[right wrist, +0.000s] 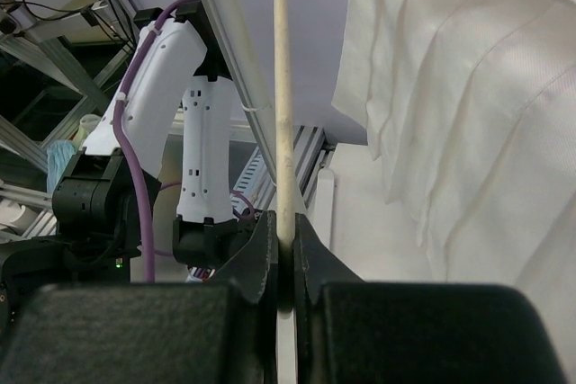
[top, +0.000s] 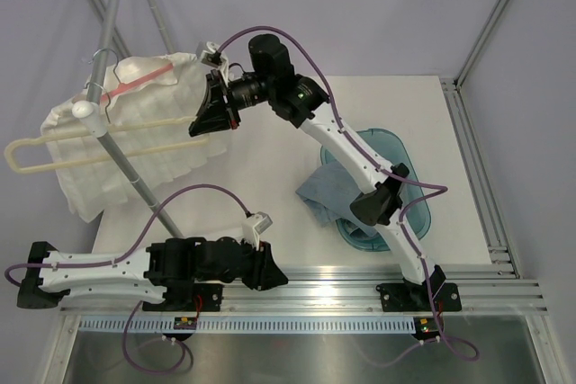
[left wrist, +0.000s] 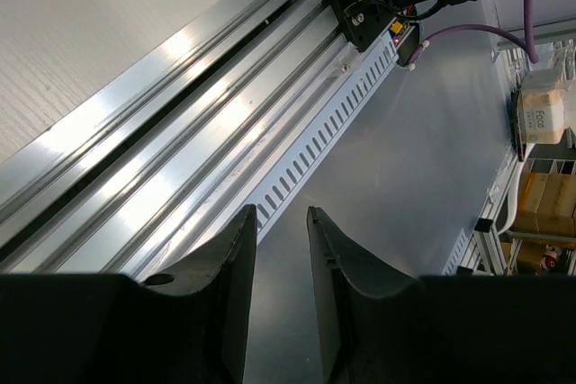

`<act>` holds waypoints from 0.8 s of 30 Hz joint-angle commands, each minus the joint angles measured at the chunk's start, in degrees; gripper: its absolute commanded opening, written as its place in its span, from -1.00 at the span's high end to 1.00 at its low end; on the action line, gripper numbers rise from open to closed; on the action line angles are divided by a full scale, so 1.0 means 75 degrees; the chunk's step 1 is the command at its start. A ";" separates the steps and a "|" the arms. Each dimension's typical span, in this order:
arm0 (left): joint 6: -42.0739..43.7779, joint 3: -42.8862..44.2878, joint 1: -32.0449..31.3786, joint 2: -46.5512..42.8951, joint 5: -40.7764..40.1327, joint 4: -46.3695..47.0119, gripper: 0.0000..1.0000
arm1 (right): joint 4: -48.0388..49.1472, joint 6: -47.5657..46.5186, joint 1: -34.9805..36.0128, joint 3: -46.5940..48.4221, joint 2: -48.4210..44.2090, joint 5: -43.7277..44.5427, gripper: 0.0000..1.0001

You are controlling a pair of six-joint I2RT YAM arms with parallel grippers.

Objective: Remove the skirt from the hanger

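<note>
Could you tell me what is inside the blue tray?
A crumpled blue cloth, spilling over the left rim of the tray. The right arm hides the tray's middle.

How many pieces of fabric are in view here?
2: a white pleated skirt behind the cream plastic hanger at left, and a crumpled blue cloth in the teal plastic tray at right; more may lie hidden.

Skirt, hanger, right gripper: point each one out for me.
skirt (top: 85, 186): top external view, on the white pleated cloth at its lower left.
hanger (right wrist: 281, 87): right wrist view, on its thin cream bar.
right gripper (right wrist: 284, 236): right wrist view, midway between the fingertips, shut on the hanger bar.
</note>
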 commanded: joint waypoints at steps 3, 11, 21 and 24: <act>0.0014 0.0033 -0.0031 -0.0165 -0.0118 0.0179 0.38 | -0.0050 -0.0270 0.0121 0.0155 -0.0102 0.0366 0.97; -0.0021 -0.0083 -0.0043 -0.0212 -0.0129 0.0213 0.35 | 0.0253 -0.0270 0.0132 -0.0338 -0.0606 0.0542 -0.99; 0.0002 -0.0119 -0.0031 -0.0247 -0.0083 0.0214 0.33 | 0.1940 0.0502 -0.0301 -0.1239 -0.1367 0.2662 -0.99; 0.0037 -0.0154 -0.0031 -0.0212 -0.0024 0.0284 0.33 | 0.2622 0.0902 -0.0442 -0.1674 -0.1650 0.2394 -0.99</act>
